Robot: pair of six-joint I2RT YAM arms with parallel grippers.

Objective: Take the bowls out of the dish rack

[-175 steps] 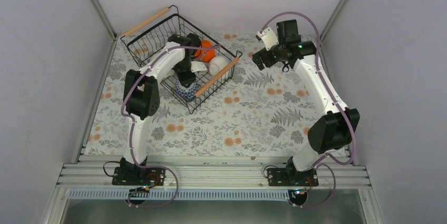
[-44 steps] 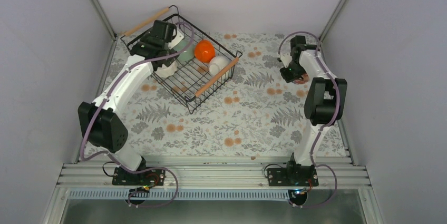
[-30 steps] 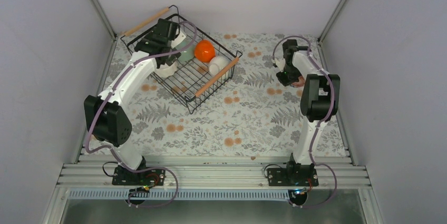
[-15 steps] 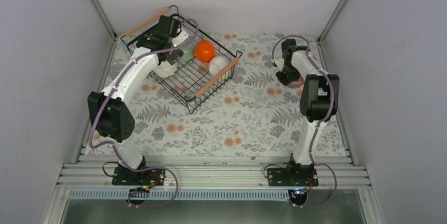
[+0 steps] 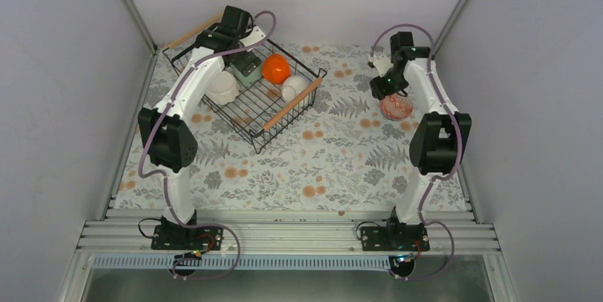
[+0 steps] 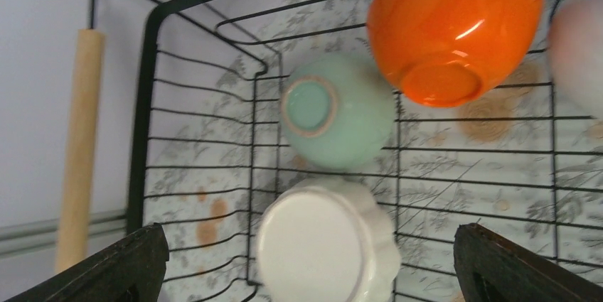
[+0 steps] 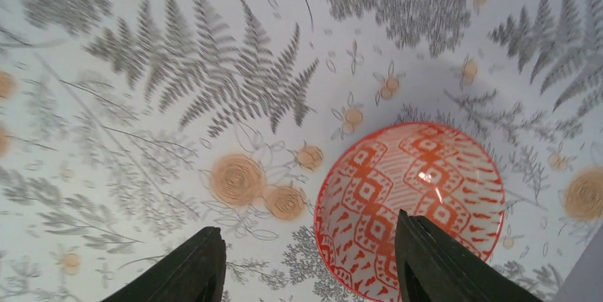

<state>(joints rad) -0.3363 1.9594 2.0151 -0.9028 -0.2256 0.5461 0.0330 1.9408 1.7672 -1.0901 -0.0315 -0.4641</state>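
The right end effector (image 5: 382,87) has spread its jaws and risen off the red-patterned bowl (image 5: 396,106), which now sits uncovered on the worktop (image 5: 320,167) at the right of the top view. The left end effector (image 6: 309,266) has swung from the dish rack's (image 5: 284,114) lower corner to its upper left end, above the pale green bowl (image 6: 338,114) and the scalloped white bowl (image 6: 323,241).
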